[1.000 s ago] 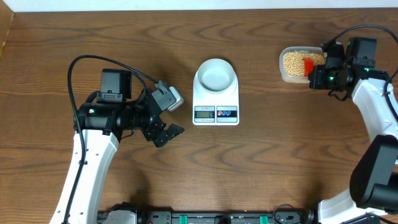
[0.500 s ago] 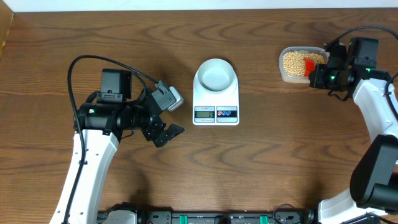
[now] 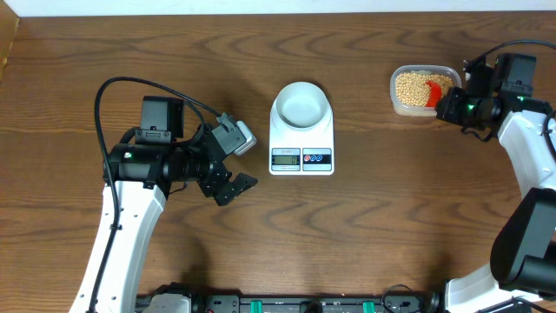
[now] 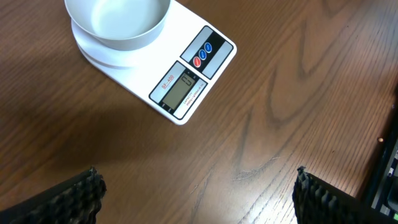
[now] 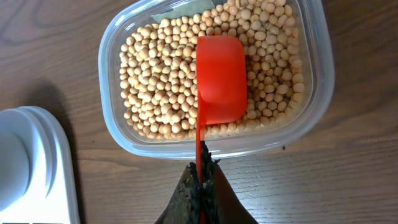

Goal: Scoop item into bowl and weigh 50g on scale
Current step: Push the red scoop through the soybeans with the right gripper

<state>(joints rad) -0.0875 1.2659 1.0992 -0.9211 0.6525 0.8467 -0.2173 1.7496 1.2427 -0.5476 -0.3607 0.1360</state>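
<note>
The tan beans point(image 5: 161, 93) fill a clear plastic tub point(image 5: 317, 81) at the table's far right point(image 3: 395, 97). A red scoop point(image 5: 219, 78) rests with its cup on the beans point(image 3: 410, 87). My right gripper point(image 5: 200, 171) is shut on the scoop's thin handle just outside the tub's near wall, and in the overhead view the right gripper point(image 3: 446, 104) sits at the tub's right end. The pale bowl point(image 3: 301, 103) stands empty on the white scale point(image 3: 301, 158). My left gripper point(image 4: 196, 193) hangs open over bare wood, short of the scale point(image 4: 186, 81) and bowl point(image 4: 118, 18).
Dark wood tabletop all around. The left arm point(image 3: 139, 165) stands left of the scale, the left gripper point(image 3: 246, 162) pointing toward it. A black rail with cables runs along the front edge point(image 3: 287, 304).
My right gripper has drawn slightly to the right, pulling the red scoop with it across the beans. The left arm has not moved.
</note>
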